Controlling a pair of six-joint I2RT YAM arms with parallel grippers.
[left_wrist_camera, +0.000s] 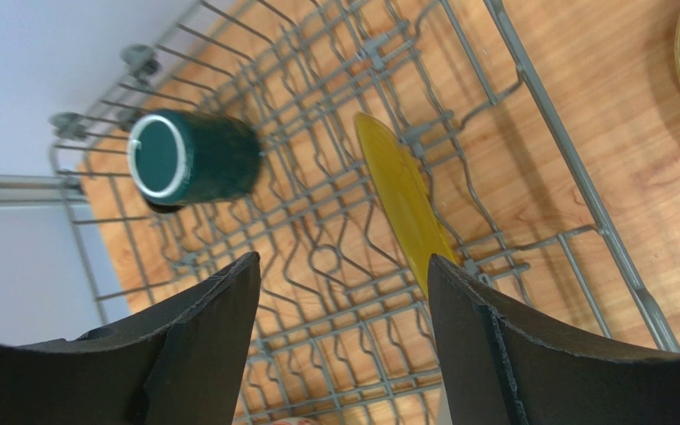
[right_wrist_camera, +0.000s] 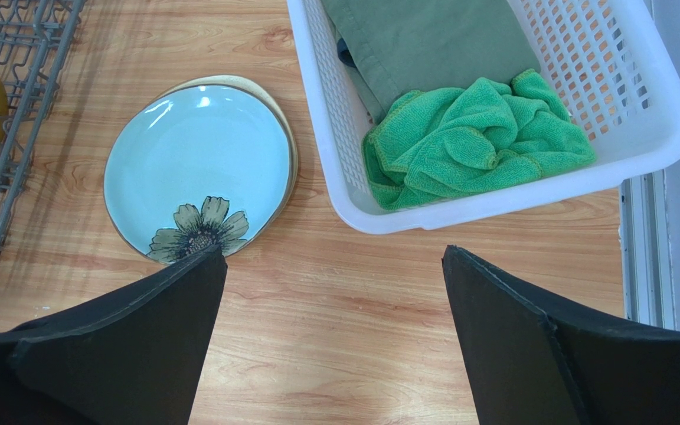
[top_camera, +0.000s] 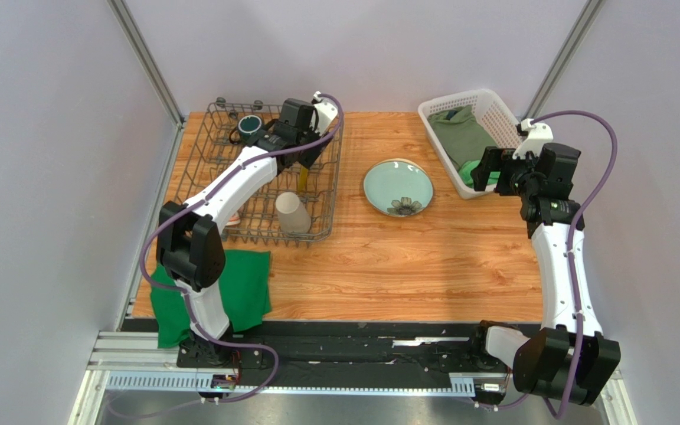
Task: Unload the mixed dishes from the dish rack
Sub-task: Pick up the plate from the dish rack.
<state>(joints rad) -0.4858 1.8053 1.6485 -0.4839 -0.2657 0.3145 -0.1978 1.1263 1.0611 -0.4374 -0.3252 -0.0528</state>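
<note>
1. The rack (top_camera: 334,190) sits on the far left part of the table (top_camera: 423,274).
2. The mug (left_wrist_camera: 197,159) is in the far end of the rack. From above, its mouth faces down.
3. The yellow plate (left_wrist_camera: 406,204) stands on its edge between the rack's wires, on the right side of the rack.
4. The cup (top_camera: 292,212) is in the near right corner of the rack.
5. The left gripper (left_wrist_camera: 343,266) hangs over the far part of the rack. Its two fingers are spread apart and there is nothing between them. The mug is off to the left of them. The near end of the yellow plate is just beside the right finger. I cannot tell if they touch.
6. The teal plate (right_wrist_camera: 197,168) is out of the rack. It lies flat on the table between the rack and the basket (right_wrist_camera: 663,133). It has a flower painted on its near edge. A pale rim peeks out from under its far side. That is a second plate.
7. The right gripper (right_wrist_camera: 335,257) hangs over the table, near the basket's near side. Its fingers are wide apart and hold nothing.
8. The white basket is at the far right. A dark green cloth (right_wrist_camera: 423,44) and a bright green cloth (right_wrist_camera: 477,133) lie in it.
9. Another green cloth (top_camera: 246,283) lies on the near left of the table, in front of the rack.
</note>
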